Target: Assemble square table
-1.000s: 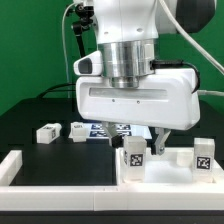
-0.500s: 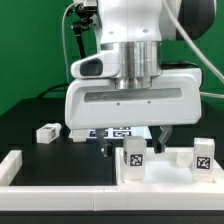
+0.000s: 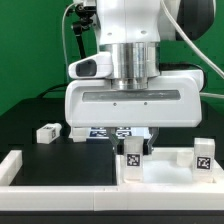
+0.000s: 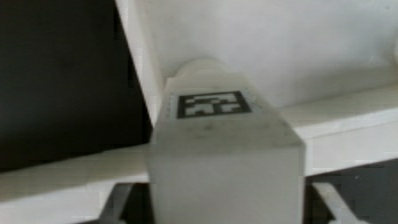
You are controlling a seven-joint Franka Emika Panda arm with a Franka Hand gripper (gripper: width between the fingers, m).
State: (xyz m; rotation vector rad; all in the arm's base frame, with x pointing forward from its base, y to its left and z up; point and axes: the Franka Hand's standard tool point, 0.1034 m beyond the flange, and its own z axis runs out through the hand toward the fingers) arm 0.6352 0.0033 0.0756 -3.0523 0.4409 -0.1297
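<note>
gripper: I read the gripper [image 3: 134, 143] as clamped on the leg [image 3: 133, 159]. In the wrist view the block fills the gap between both jaws, with no daylight on either side.
leg: upright between the jaws, at a corner of the tabletop [image 3: 168, 173] directly under the gripper. I can't tell if it's seated in its socket.
risk 1: grip looks high on the block. If it's off-centre, the leg could tilt on a lift or twist and bind in the socket.
risk 2: if the tabletop isn't braced, torque on the leg may drag it toward the fence bar [image 3: 60, 180].
risk 3: the second leg [image 3: 203, 155] is near the gripper body on the exterior view's right. A sideways move could knock it.
spare: the loose leg [image 3: 46, 132] is on the bench [image 3: 30, 118], well off to the exterior view's left of the gripper. No threat.
</note>
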